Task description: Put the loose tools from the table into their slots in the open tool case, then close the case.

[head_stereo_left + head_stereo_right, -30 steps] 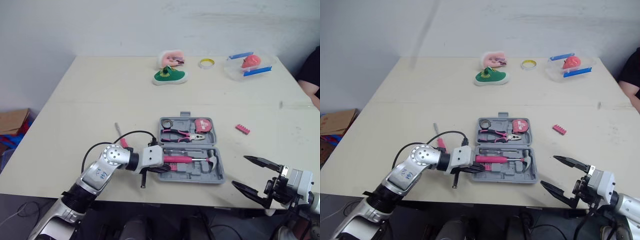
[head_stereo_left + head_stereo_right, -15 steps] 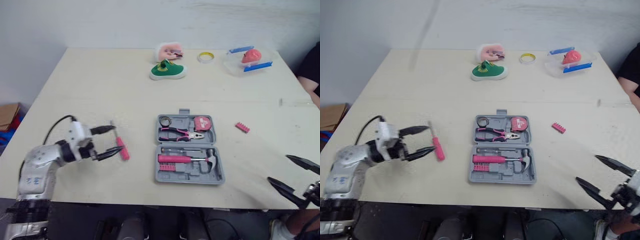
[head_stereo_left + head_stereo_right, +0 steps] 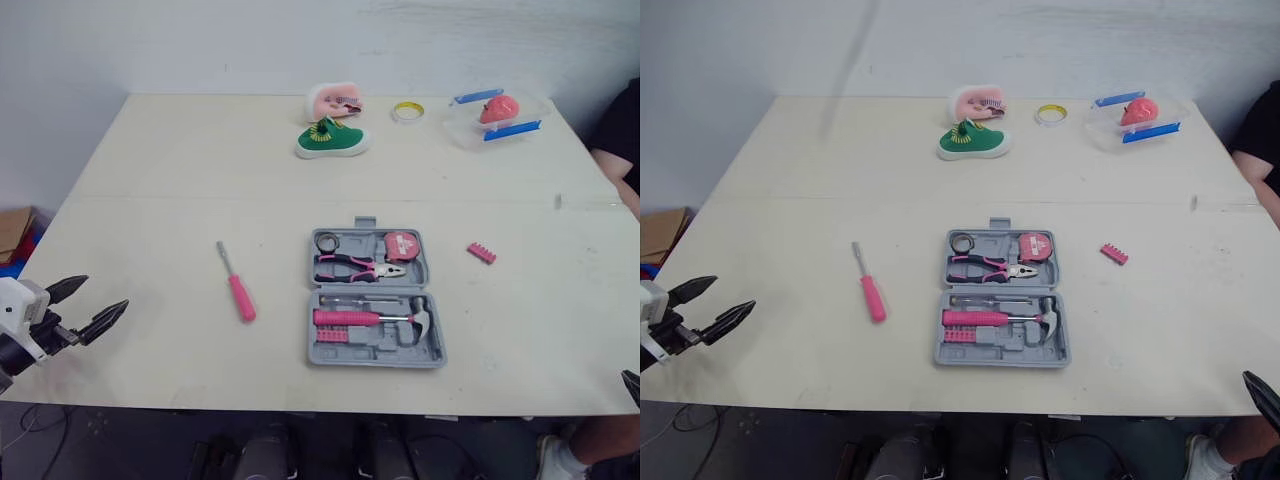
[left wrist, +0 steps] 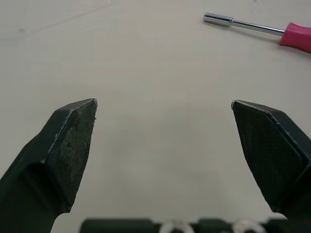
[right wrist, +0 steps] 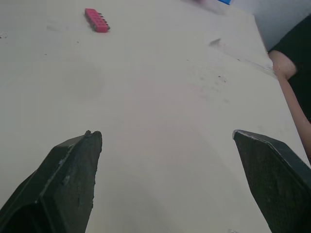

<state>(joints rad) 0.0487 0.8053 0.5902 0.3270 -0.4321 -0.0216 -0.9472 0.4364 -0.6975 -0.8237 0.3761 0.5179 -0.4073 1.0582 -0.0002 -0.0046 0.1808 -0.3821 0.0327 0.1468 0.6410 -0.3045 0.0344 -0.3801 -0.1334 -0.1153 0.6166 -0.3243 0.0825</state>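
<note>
The grey tool case (image 3: 375,300) lies open at the table's middle. It holds pliers (image 3: 360,268), a pink tape measure (image 3: 403,246) and a pink-handled hammer (image 3: 370,318). A pink-handled screwdriver (image 3: 238,285) lies loose on the table to the case's left. A small pink bit holder (image 3: 481,253) lies to the case's right. My left gripper (image 3: 105,295) hangs open and empty at the table's front left edge, well left of the screwdriver (image 4: 262,31). My right gripper (image 5: 167,133) is open over bare table near the front right corner, with the bit holder (image 5: 97,20) far ahead of it.
At the table's back stand a green shoe (image 3: 330,140), a pink object (image 3: 335,100), a yellow tape roll (image 3: 407,110) and a clear box (image 3: 495,118) with blue clips. A person's arm (image 5: 291,82) rests at the table's right edge.
My left gripper has moved away from the case, opened, and drawn back left past the screwdriver to the table's edge. My right gripper has dropped back toward the front right corner.
</note>
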